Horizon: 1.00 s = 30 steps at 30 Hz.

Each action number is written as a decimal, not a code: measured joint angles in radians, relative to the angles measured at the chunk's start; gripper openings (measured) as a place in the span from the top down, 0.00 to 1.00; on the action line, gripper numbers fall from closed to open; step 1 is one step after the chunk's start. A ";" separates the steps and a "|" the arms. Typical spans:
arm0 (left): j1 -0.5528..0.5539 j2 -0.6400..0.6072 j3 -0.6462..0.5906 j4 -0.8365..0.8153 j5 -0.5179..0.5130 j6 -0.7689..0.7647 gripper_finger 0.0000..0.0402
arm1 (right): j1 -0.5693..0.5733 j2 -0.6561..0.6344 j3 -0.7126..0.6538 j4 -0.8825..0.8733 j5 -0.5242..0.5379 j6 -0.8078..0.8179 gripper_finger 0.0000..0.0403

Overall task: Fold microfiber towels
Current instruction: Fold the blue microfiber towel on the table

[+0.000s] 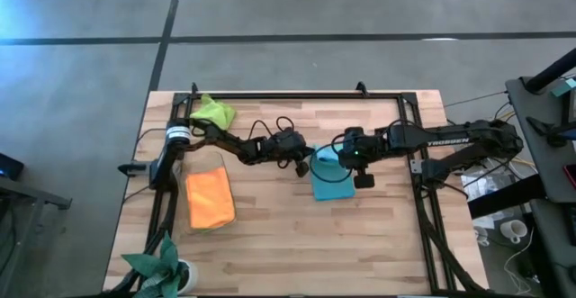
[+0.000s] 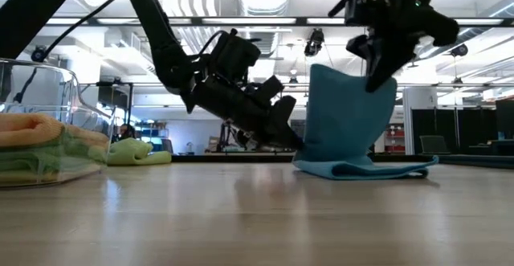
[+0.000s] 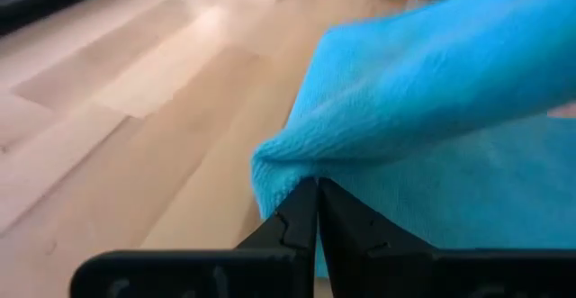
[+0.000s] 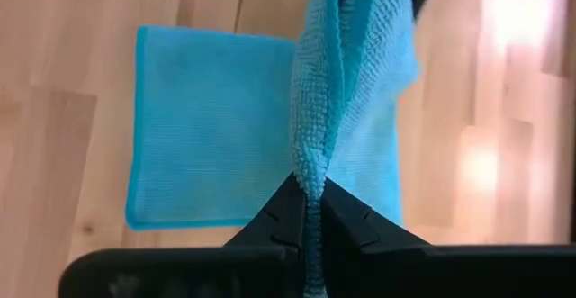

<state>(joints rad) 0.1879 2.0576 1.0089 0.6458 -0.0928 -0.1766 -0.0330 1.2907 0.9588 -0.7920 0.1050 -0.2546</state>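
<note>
Item: light blue towel (image 1: 329,179), microfiber, at the middle of the tabletop (image 1: 297,248). Part lies flat on the wood; the rest is lifted in a standing sheet.

Handling (judged): very light, limp, no stiffness; drapes and sags from any pinch point. Napped surface should hold well between fingers and cling slightly to itself. Not fragile. Best taken at corners or hem, two points apart, so the edge hangs straight.

Holders: left gripper (image 3: 317,194), clamped on a low bunched corner of the blue towel near the wood; right gripper (image 4: 310,190), clamped on a raised edge above it, cloth pinched in a narrow pleat.

Nearby, relative to the blue towel:
- orange towel (image 1: 210,199), folded flat, well apart on the left arm's side.
- lime green towel (image 1: 214,112), crumpled, beyond the orange one at the far edge.
- plant (image 1: 160,266), at the near corner, well apart.

Obstructions: none near the blue towel; the two arms crowd each other over it.
</note>
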 joint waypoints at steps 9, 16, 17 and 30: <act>-0.017 -0.001 -0.001 -0.039 0.127 0.002 1.00 | 0.019 0.000 -0.039 0.061 0.109 0.014 0.97; -0.034 0.003 0.001 -0.036 0.096 0.001 1.00 | 0.020 -0.001 0.047 0.065 0.132 -0.064 0.97; -0.032 0.003 0.001 -0.035 0.075 0.001 1.00 | 0.020 -0.002 0.058 0.064 0.133 -0.074 0.97; 0.033 0.003 0.009 0.036 -0.084 -0.005 1.00 | 0.020 -0.006 0.129 -0.001 0.299 -0.140 0.97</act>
<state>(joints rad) 0.2209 2.0605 1.0183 0.6814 -0.1763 -0.1820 -0.0128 1.2842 1.0881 -0.7932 0.4042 -0.3946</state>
